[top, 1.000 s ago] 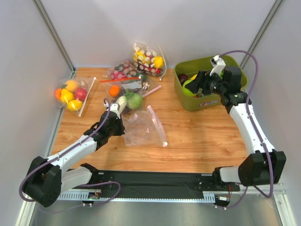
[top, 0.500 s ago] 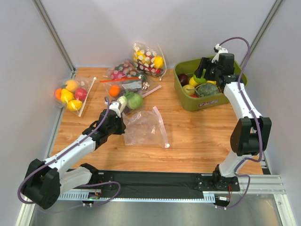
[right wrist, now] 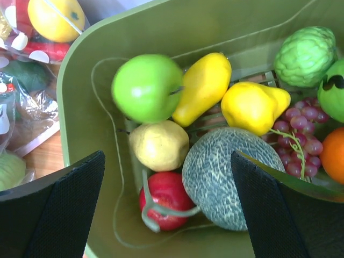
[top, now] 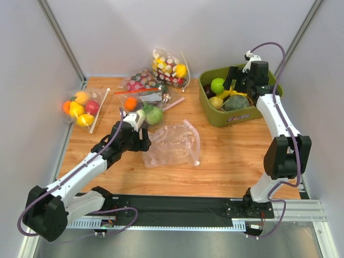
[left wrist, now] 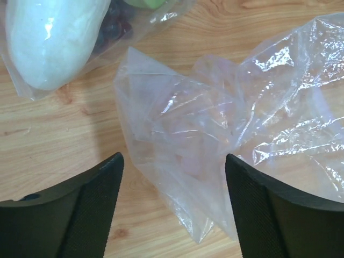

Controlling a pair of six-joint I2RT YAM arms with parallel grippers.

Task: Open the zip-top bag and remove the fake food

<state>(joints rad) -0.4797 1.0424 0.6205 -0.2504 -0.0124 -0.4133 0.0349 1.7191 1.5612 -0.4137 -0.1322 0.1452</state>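
Note:
The clear zip-top bag (top: pixel 174 145) lies crumpled and flat on the wooden table, with nothing visible inside it. My left gripper (top: pixel 146 141) stands open at its left end. In the left wrist view a corner of the bag (left wrist: pixel 183 161) lies between the spread fingers (left wrist: pixel 80 209), which do not pinch it. My right gripper (top: pixel 230 87) hangs open over the green bin (top: pixel 215 119). The fake food rests in that bin: a green apple (right wrist: pixel 146 87), yellow fruits (right wrist: pixel 252 105), a pale round fruit (right wrist: pixel 158 145), an orange one (right wrist: pixel 334 156). The right gripper (right wrist: pixel 169 215) holds nothing.
A bag with a red zip strip (top: pixel 145 105) holding a white radish (left wrist: pixel 51 37) lies just beyond the left gripper. A polka-dotted bag (top: pixel 169 67) sits at the back, another fruit-filled bag (top: pixel 80 107) at the far left. A melon (right wrist: pixel 231 177), grapes and a red apple also fill the bin.
My left gripper has opened and let go of the bag, which has spread out to the right. My right gripper swung over the bin and opened wider; a green apple now lies in the bin.

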